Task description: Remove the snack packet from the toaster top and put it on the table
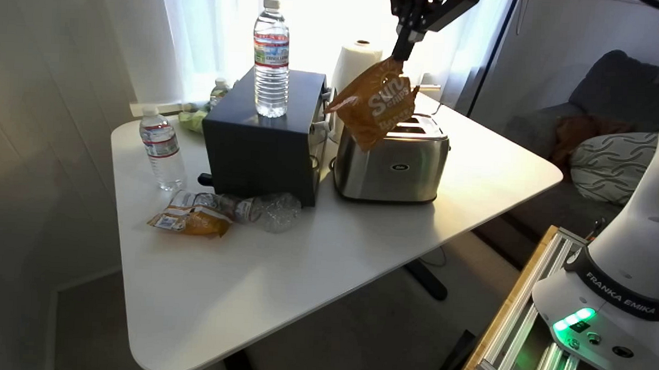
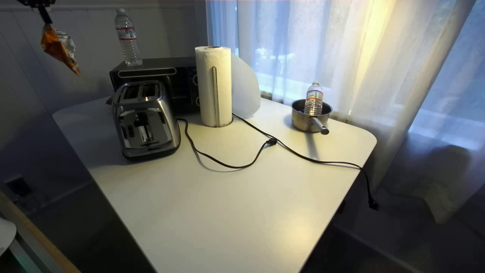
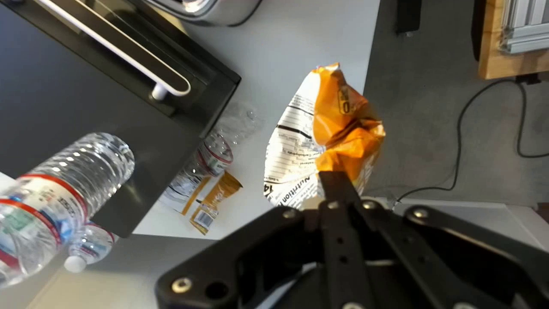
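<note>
The snack packet, a crinkly orange foil bag with silver-white printed parts, hangs in the air in both exterior views [image 1: 378, 106] [image 2: 57, 45] and in the wrist view [image 3: 339, 116]. My gripper [image 1: 403, 50] is shut on its top edge, also in the wrist view [image 3: 336, 180] and high at the left of an exterior view [image 2: 46, 19]. The silver toaster [image 1: 391, 174] [image 2: 147, 131] stands on the white table [image 1: 280, 286] [image 2: 227, 223]; its slots show no packet on them. The packet is apart from the toaster and above table height. In the wrist view the toaster's edge [image 3: 229, 10] shows at the top.
A black box [image 1: 258, 157] beside the toaster carries an upright water bottle [image 1: 271, 65]. Another bottle [image 1: 164, 153], an orange bag [image 1: 197, 219] and a clear crumpled bottle [image 1: 278, 211] lie or stand near it. A paper towel roll [image 2: 214, 87], cords and a pot [image 2: 303, 123] stand behind.
</note>
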Available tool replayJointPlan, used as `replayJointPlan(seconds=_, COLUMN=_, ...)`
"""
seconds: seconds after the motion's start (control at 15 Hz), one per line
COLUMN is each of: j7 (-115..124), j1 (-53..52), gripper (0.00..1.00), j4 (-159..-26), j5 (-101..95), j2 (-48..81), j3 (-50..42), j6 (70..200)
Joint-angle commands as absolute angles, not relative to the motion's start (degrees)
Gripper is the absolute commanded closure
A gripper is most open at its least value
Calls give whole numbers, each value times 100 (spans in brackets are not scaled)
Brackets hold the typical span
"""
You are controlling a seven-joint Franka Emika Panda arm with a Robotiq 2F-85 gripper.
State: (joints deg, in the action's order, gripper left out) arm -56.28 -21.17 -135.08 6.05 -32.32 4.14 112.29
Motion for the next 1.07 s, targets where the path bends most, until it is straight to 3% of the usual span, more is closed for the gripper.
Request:
replayJointPlan(seconds=0.0, j7=-5534, j1=-2283, gripper=100, j4=-13415, j5=1019, j2=-2747, j3=598, j6=11770)
replayJointPlan(seconds=1.0, j7=-5352, j1=-2308, gripper=100, j4=-13093, j5=840, j2=-2010, j3=1009, j6=12281)
